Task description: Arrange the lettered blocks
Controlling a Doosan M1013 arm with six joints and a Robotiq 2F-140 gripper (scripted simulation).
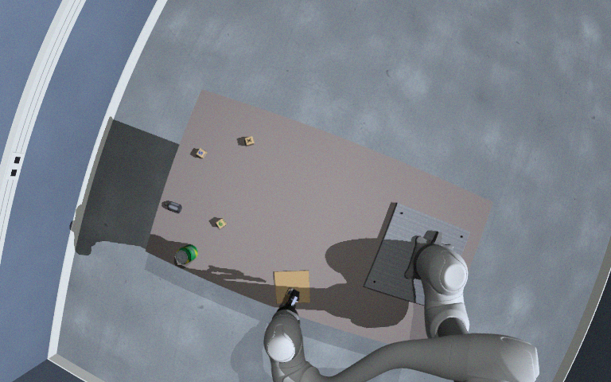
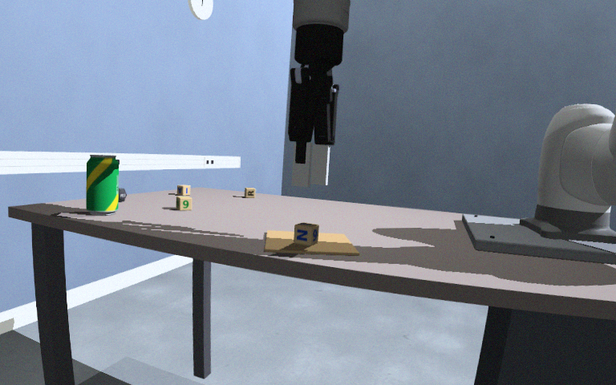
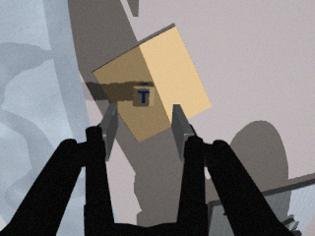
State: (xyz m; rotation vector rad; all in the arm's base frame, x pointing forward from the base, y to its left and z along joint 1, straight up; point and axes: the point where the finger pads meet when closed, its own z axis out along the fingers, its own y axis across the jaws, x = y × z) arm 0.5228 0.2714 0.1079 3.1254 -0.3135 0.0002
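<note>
A tan mat [image 2: 312,245] lies near the table's front edge. One block [image 2: 305,234] sits on it near an edge, with a blue T on top in the wrist view [image 3: 144,96]. My gripper [image 2: 310,174] hangs well above this block, fingers partly apart and empty; in the overhead view the gripper [image 1: 292,298] hides the block. Three more blocks lie far off on the table: one with a dark X on top [image 1: 249,141], one with a blue mark [image 1: 200,153], and one with a green mark [image 1: 220,223].
A green and yellow can [image 2: 103,184] stands at the table's far corner, near the edge. A small dark object [image 1: 173,206] lies beyond it. My grey base plate [image 1: 416,251] takes up the other end of the table.
</note>
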